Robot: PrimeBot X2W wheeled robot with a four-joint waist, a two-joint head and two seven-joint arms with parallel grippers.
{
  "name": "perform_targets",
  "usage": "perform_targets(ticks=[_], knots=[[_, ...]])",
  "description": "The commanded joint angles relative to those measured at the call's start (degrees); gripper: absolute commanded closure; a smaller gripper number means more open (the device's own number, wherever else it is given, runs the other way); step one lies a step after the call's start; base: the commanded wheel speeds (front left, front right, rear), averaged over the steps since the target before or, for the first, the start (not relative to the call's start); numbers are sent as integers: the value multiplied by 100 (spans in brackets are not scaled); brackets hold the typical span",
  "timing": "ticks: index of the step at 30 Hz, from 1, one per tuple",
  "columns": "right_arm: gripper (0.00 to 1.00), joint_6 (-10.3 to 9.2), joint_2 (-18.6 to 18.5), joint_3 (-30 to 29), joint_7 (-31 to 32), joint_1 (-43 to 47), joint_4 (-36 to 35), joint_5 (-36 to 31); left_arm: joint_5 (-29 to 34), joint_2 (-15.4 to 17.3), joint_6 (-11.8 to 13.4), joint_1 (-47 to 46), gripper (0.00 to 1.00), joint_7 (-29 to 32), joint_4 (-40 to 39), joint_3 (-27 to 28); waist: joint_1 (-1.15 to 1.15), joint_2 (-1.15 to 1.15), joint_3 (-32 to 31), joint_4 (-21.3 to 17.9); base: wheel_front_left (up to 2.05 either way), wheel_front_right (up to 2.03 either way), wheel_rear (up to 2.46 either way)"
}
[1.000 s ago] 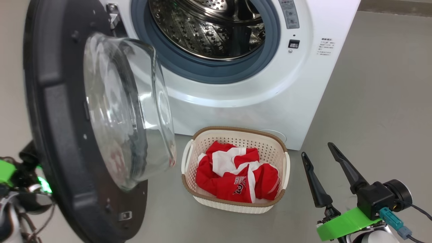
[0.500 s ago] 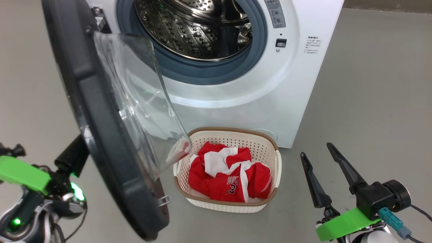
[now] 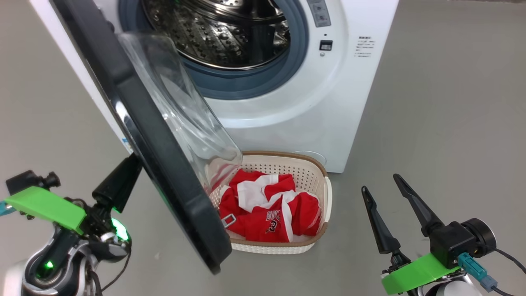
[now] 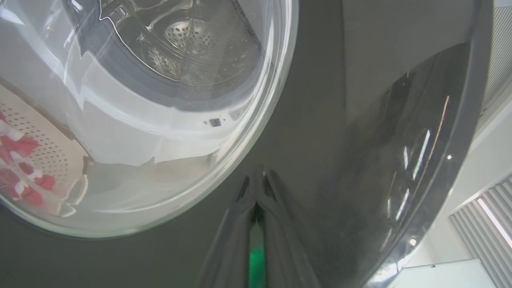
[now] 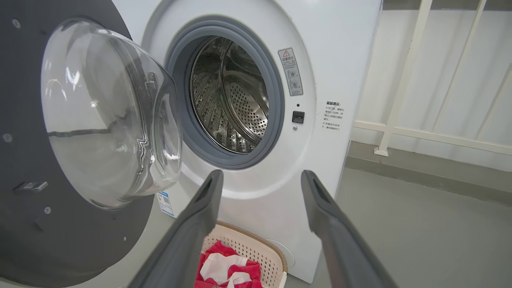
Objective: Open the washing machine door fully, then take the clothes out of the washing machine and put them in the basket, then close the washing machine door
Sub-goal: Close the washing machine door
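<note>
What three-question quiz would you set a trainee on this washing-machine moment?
1. True or false: the clothes lie in the basket.
2. The left gripper is: A open, over the basket; B shut, at the outer face of the door; C shut on the clothes.
3. Which gripper stands open and holds nothing?

Key: 1 true. 2 B. 3 the right gripper.
</note>
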Motion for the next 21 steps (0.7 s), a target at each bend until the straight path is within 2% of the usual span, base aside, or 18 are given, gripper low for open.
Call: perform_targets(ticks=[1, 11, 21], knots=[[0, 36, 1, 119, -36, -216, -128, 15, -36, 102, -120, -12, 100, -61, -162, 60, 0, 0, 44, -94, 0, 0, 0], [0, 36, 1, 80, -36, -247, -127, 33, -146, 102, -188, 59, 100, -288, -200, -240, 0, 0, 90, -279, 0, 0, 0], [0, 36, 1, 44, -36, -249, -151, 63, -45, 102, -236, 92, 100, -491, -271, -260, 0, 0, 129, -314, 0, 0, 0]])
